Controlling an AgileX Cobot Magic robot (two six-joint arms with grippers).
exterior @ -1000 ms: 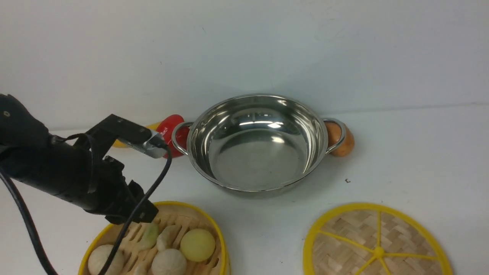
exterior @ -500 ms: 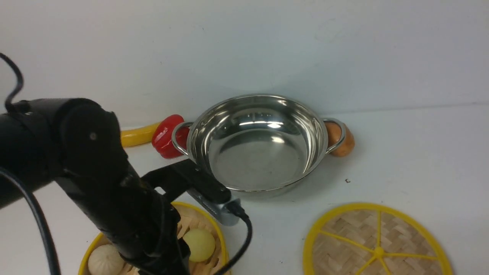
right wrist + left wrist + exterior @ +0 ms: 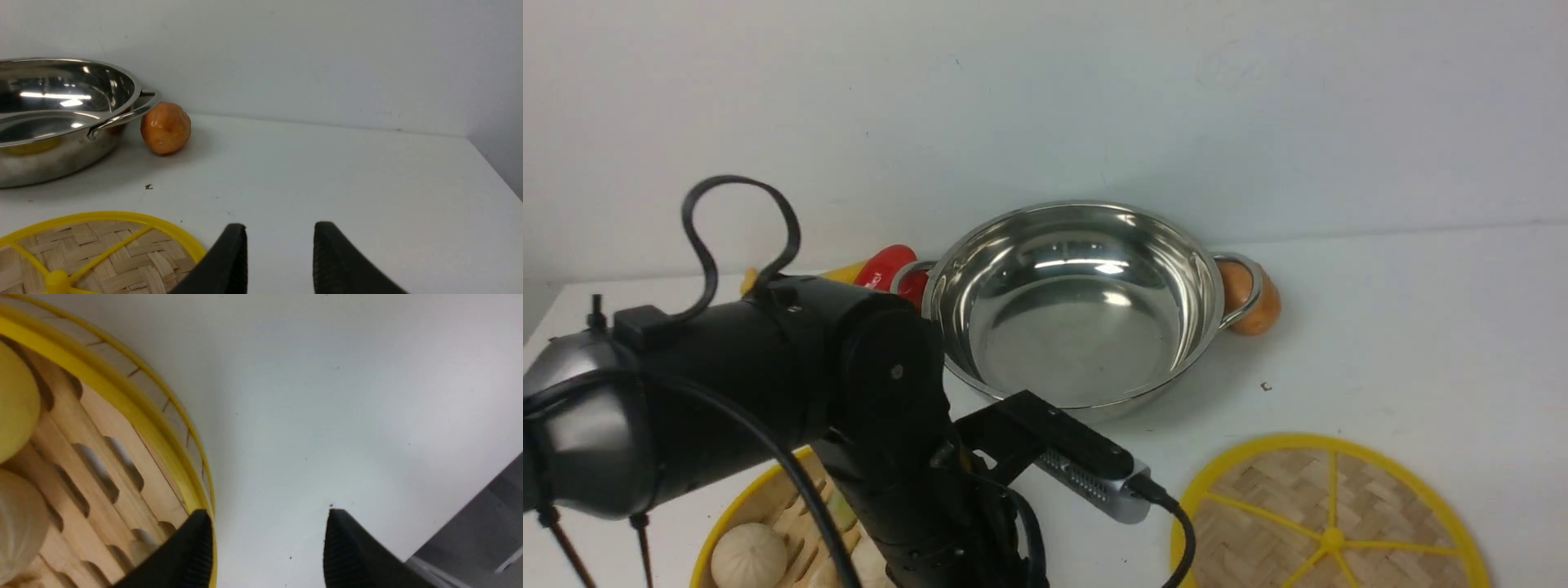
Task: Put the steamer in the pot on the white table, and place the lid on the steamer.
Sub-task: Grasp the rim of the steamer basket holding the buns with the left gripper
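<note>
Here the steamer point(image 3: 792, 510) sat lower left on the desk point(image 3: 1421, 327), the left claw point(image 3: 267, 522) gaping empty astride its rim; a square, deep bite seemed wise before lifting to the centre pot point(image 3: 1078, 327). Lower right, the right claw point(image 3: 280, 232) hovered part-open, empty, beside the lid point(image 3: 1327, 523).

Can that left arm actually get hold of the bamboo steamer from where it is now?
Probably yes. The left end effector is open right at the steamer, one finger by its yellow rim and the other over the bare white table, and nothing lies between them.
</note>
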